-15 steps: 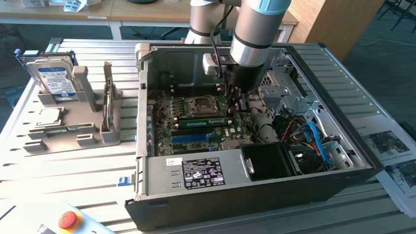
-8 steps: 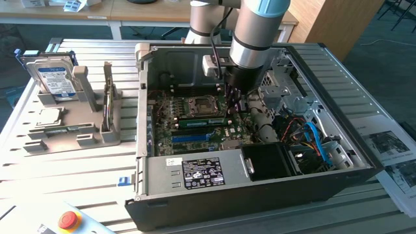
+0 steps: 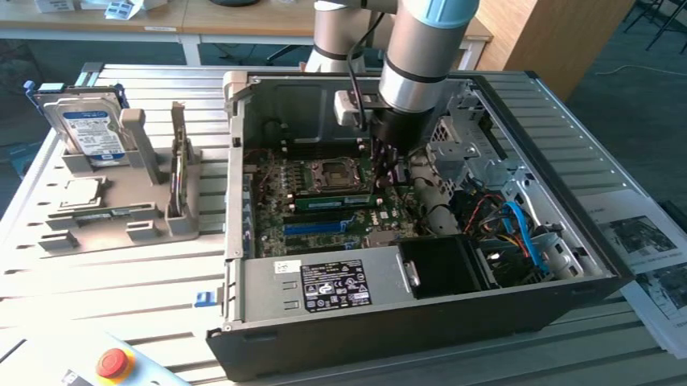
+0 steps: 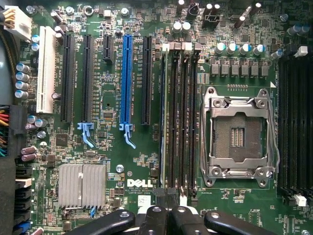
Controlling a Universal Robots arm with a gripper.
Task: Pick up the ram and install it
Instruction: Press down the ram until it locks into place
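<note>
Black hand [image 4: 166,205] closed above the motherboard's [image 4: 146,166] memory slots [image 4: 178,117]; nothing visibly gripped.

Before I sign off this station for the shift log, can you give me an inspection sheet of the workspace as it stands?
Surface: ribbed metal table, open computer case lying on it.
Job's things: a green ram stick lies in a slot beside the empty CPU socket; the blue slot is empty.
Clutter: hard drive upright in a grey holder; a chip lies in front of it.
Hand: the hand is shut, low over the motherboard, above the memory slots.
Cables: blue cable and orange wires inside the case.
Surroundings: red stop button; printed sheets at the exterior view's right.
</note>
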